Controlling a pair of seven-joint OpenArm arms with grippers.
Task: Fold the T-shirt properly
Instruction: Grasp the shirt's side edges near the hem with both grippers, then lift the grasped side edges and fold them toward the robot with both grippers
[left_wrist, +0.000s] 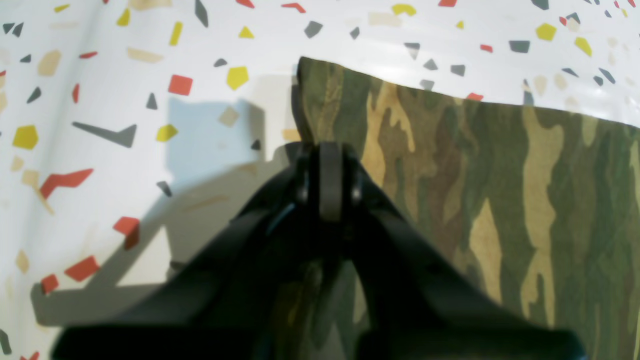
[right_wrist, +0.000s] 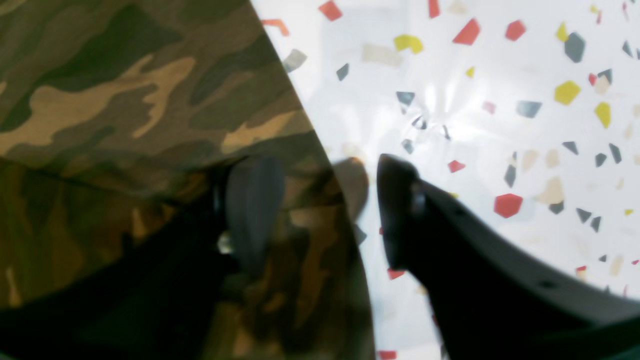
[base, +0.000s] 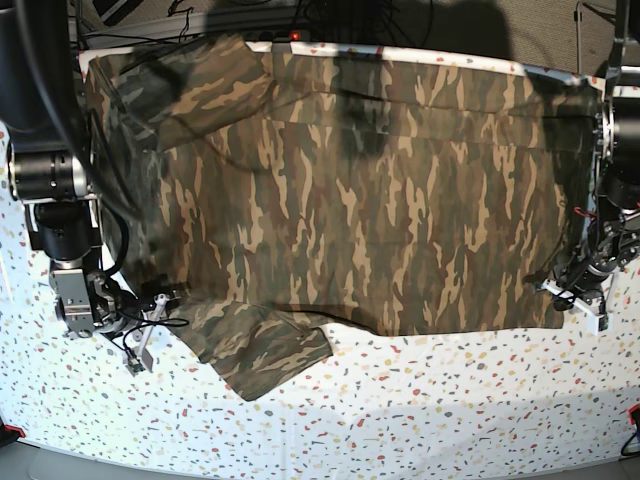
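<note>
The table (base: 400, 420), covered in white sheet speckled with red, yellow and grey chips, carries everything. Spread across most of it lies the T-shirt (base: 380, 190), a camouflage print of olive, brown and tan, lying flat with one sleeve (base: 262, 350) poking out at the near edge and the other (base: 180, 85) at the far left of the base view.

The two arms stand at opposite ends of the shirt. The left gripper (left_wrist: 330, 150) sits at a corner of the cloth: its fingers are pressed together with the camouflage edge caught between them, and the fabric stretches away taut from that corner. The right gripper (right_wrist: 320, 210) straddles the shirt's edge with its fingers spread wide apart, one finger over the cloth and the other over bare table; it holds nothing yet, as far as the wrist view shows.

The likely trouble lies in this imbalance. If the left side lifts or pulls before the right fingers close on the hem, the shirt would drag and skew, spoiling the fold line. The right fingers could also close on only one layer, or miss the edge altogether, since the cloth border runs just between them.
</note>
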